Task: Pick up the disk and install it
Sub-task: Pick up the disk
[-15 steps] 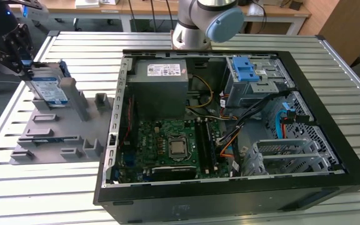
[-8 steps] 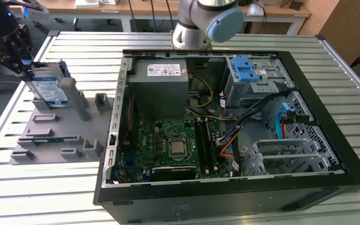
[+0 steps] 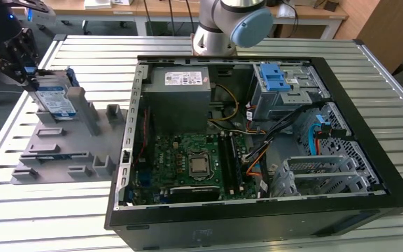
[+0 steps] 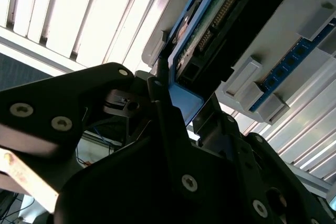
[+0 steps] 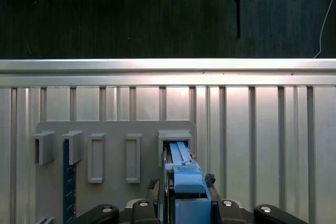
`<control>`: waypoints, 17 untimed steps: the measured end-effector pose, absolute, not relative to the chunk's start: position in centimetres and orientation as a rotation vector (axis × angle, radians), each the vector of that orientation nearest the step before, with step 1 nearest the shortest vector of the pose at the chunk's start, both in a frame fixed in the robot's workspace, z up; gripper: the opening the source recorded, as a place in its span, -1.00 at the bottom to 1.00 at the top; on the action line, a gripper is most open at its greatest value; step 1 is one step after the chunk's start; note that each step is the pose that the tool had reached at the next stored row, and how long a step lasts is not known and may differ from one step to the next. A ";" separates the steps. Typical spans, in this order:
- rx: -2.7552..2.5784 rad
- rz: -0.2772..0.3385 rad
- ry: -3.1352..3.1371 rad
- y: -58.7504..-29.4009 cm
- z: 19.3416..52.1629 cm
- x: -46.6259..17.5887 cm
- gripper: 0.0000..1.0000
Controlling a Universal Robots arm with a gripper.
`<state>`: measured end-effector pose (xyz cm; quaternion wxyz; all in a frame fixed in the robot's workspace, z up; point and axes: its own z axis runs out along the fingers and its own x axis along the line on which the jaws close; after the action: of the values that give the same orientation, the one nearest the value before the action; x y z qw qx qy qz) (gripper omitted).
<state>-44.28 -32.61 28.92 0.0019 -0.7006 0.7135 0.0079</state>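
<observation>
Black claw (image 5: 186, 183) clamps the upright disk (image 3: 56, 102) by its blue-railed edge in the grey holder (image 3: 61, 157) — probably best drawn straight from its slot, untilted, lest rails bind.

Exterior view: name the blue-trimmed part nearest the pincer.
The disk standing in the grey holder, at the pincer; the blue latch sits inside the computer case.

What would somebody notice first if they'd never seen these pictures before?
Probably the big open computer case in the middle of the exterior view, with its green motherboard showing. Next, at the exterior view's left, the black gripper pinches the top of the disk, which stands upright at a grey holder.
</observation>
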 end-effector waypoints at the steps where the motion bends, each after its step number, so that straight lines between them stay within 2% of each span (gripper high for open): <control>1: -2.198 0.025 2.240 -32.6 28.9 -44.3 -0.11; 9: -2.197 0.025 2.240 -32.6 28.9 -44.3 -0.15; 10: -2.197 0.025 2.241 -32.6 28.9 -44.3 -0.27; 17: -2.196 0.025 2.242 -32.6 28.9 -44.3 -0.27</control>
<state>-44.27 -32.61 28.92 0.0019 -0.6997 0.7144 0.0079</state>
